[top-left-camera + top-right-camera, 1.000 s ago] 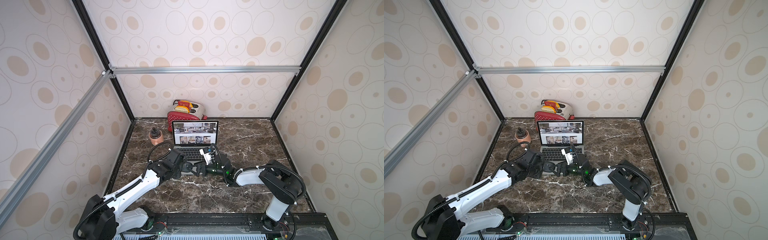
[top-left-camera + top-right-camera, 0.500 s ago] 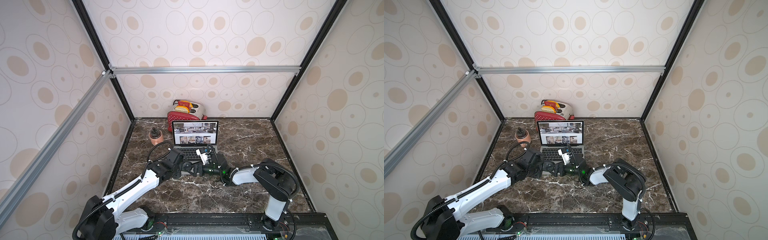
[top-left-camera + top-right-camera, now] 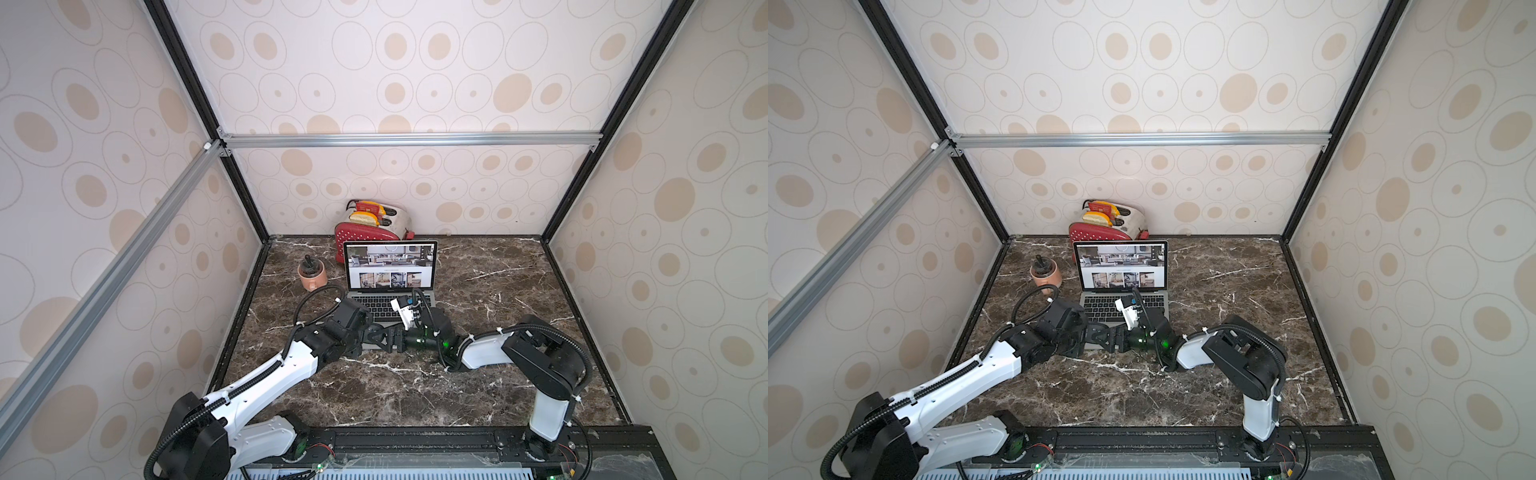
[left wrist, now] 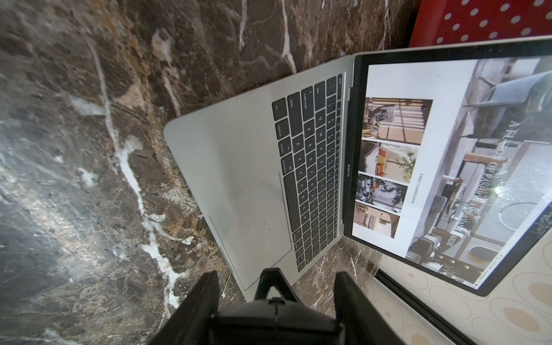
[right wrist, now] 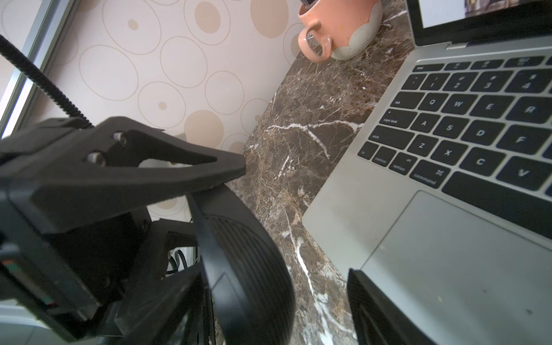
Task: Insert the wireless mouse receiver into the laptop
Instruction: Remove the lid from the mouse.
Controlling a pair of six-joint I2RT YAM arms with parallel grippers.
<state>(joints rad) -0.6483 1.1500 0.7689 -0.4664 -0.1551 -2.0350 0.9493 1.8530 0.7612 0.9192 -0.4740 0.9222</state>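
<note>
- The laptop (image 3: 390, 270) stands open on the desk (image 3: 498, 374), toward the back, its screen lit. A pink mug (image 3: 311, 276) sits near its left side.
- The left arm (image 3: 291, 365) and right arm (image 3: 482, 351) meet tip to tip at the laptop's front edge.
- The left jaws stand apart. Where the receiver is cannot be told.
- The right jaws stand apart too.
</note>
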